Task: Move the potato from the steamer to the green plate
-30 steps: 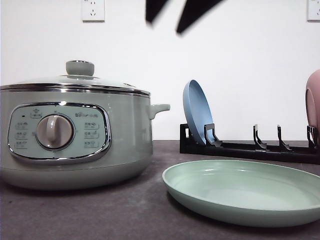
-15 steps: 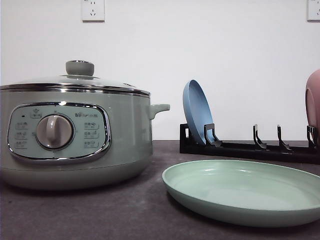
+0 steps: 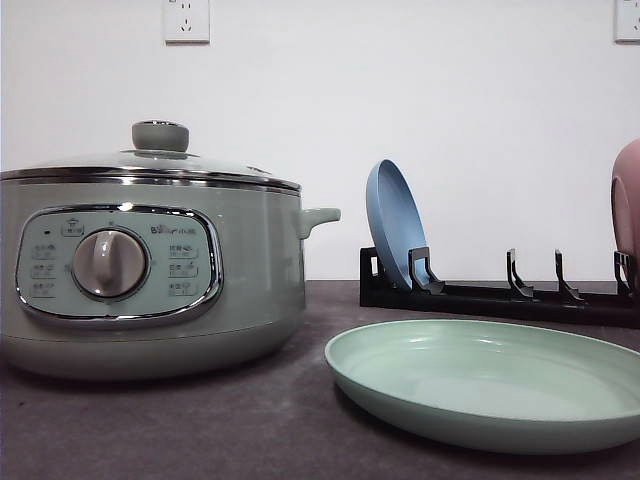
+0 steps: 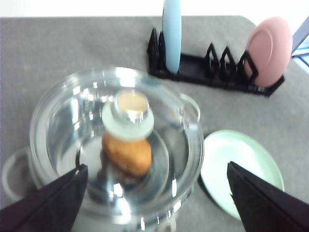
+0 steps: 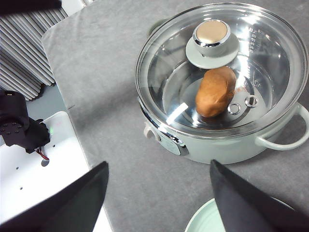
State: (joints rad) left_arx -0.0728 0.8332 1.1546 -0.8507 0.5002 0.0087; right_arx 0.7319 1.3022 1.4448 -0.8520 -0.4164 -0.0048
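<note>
both end effectors, left (image 4: pixel 154 203) and right (image 5: pixel 159 198), gape open; potato (image 5: pixel 216 91) lies flat inside lidded steamer (image 3: pixel 150 270).

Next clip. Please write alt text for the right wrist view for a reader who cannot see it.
Seen from above, a pale green steamer sits on a grey table with its glass lid on and an orange-brown potato visible inside through the glass. The right tool hangs open above the table beside the pot, holding nothing, and the rim of the green plate shows nearby.
</note>
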